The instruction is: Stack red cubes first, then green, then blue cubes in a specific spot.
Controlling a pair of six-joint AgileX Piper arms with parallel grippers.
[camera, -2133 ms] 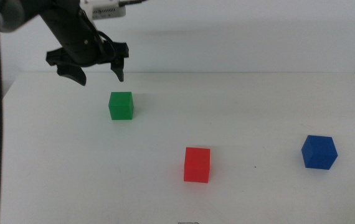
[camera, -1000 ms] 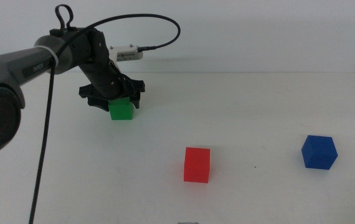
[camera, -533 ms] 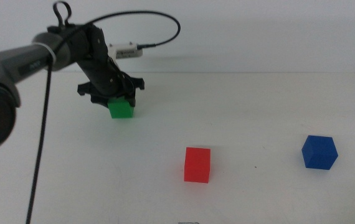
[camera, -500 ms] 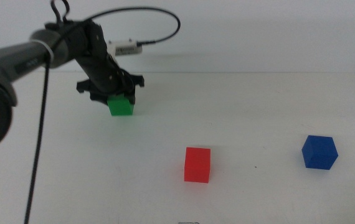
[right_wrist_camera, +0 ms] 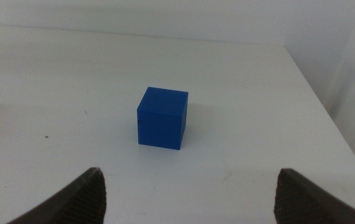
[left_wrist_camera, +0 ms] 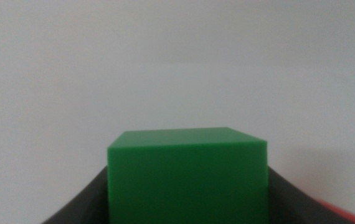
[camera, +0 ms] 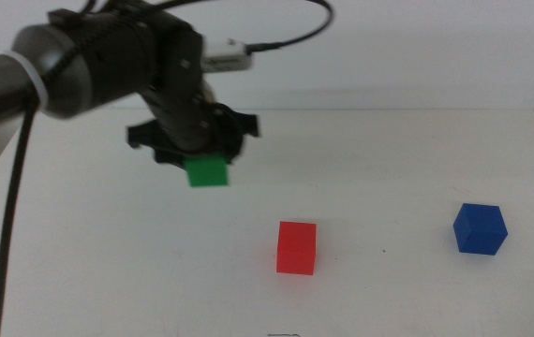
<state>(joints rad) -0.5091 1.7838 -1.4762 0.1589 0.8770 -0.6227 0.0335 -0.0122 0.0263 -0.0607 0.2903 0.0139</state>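
Observation:
My left gripper (camera: 203, 161) is shut on the green cube (camera: 208, 172) and holds it in the air, above and to the left of the red cube (camera: 296, 247). In the left wrist view the green cube (left_wrist_camera: 187, 171) fills the space between the dark jaws, with a sliver of the red cube (left_wrist_camera: 341, 214) at the frame's edge. The red cube rests on the white table (camera: 389, 168) near the middle front. To the right lies the blue cube (camera: 480, 228). My right gripper (right_wrist_camera: 190, 214) is open, short of the blue cube (right_wrist_camera: 161, 117), and is out of the middle view.
The left arm (camera: 80, 61) and its cable (camera: 9, 215) cross the table's left side. The table's right edge (right_wrist_camera: 317, 93) runs well to the right of the blue cube.
My left gripper came down over the green cube, closed on it, lifted it off the table and carried it right and forward toward the red cube. The red and blue cubes have not moved.

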